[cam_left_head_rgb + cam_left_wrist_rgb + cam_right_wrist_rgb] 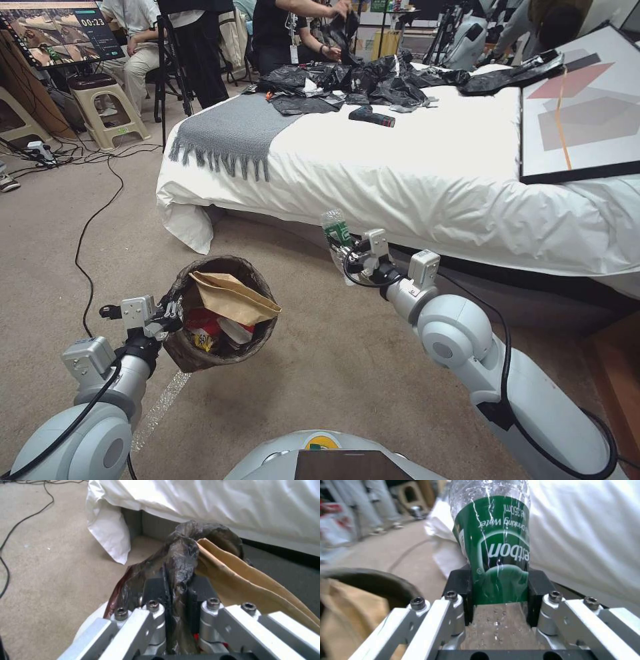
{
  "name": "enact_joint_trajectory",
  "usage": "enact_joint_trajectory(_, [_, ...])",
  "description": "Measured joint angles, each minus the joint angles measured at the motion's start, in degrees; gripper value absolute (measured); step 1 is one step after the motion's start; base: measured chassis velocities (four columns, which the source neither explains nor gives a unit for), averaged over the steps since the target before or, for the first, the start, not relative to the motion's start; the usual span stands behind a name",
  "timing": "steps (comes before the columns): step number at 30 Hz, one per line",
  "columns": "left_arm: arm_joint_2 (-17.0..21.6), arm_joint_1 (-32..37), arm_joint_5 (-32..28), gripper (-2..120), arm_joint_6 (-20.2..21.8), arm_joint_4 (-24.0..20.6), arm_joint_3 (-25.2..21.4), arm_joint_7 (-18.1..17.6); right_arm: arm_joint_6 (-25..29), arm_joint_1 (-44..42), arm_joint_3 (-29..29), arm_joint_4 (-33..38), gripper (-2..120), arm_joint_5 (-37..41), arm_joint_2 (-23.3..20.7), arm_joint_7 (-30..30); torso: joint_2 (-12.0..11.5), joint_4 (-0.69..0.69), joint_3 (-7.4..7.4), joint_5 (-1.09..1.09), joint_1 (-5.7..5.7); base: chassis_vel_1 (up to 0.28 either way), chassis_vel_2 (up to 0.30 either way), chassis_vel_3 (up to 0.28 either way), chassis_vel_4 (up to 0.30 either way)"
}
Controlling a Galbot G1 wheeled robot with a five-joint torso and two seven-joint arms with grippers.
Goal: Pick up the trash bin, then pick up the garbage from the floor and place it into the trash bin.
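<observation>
From the head view, the left gripper (168,320) is pinched tight on the rim of the trash bin (223,313) and holds it up off the floor (333,373). The bin tips a little toward the middle, so its open mouth faces the other arm. That looks like a good way to make dropping things in easy. Inside the bin you can see a brown paper bag (233,297) and some red and yellow wrappers (203,330). The right gripper (347,257) is up in the air beside the bed (400,167), squeezing a plastic bottle (337,230). The bottle is off to the side of the bin, not over it yet, so I think it needs to go across before it can be let go. In the left wrist view, the two dark fingers (155,590) are pressed together on the folded brown bag liner (181,555) at the bin's edge. The thin liner is bunched up between them, and the paper bag sticks out just beside it. The grip is on the rim only, so the bin hangs from that one spot and could slip. In the right wrist view, the bottle with its green label (498,552) sits between the fingers (460,585), which are closed on both sides of it. The bin's dark rim (370,580) shows nearby, lower and to one side.
</observation>
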Motion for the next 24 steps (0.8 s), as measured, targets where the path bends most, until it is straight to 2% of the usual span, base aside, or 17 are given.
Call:
enact_joint_trajectory(6, [0.0,0.1,-0.8,8,0.3,0.0,0.1,-0.7,-1.2,5.5,-3.7,1.1,27,5.1,0.0,-0.6,0.0,0.00,0.00,0.00,0.00,0.000,0.000,0.000,0.000])
enact_joint_trajectory(9, [0.2,0.0,-1.3,8,0.5,0.0,0.1,-1.1,-1.2,11.9,-9.9,1.1,27,8.0,-0.6,-0.9,0.0,0.00,0.00,0.00,0.00,0.000,0.000,0.000,0.000])
enact_joint_trajectory(10, [0.2,0.0,-1.3,8,0.5,0.0,0.1,-1.1,-1.2,11.9,-9.9,1.1,27,8.0,-0.6,-0.9,0.0,0.00,0.00,0.00,0.00,0.000,0.000,0.000,0.000])
enact_joint_trajectory(13, [0.2,-0.2,-1.4,8,0.5,0.0,0.1,-1.2,-1.2,18.6,-17.2,-0.1,27,9.3,-0.5,-0.5,0.0,0.01,0.00,-0.01,0.00,0.000,0.000,0.000,0.000])
enact_joint_trajectory(24, [0.1,-0.8,-2.2,8,0.8,0.0,0.1,-1.3,-2.8,26.5,-29.5,-1.7,27,13.9,2.7,4.5,0.0,0.00,0.00,-0.02,0.00,0.000,0.000,0.000,0.000])
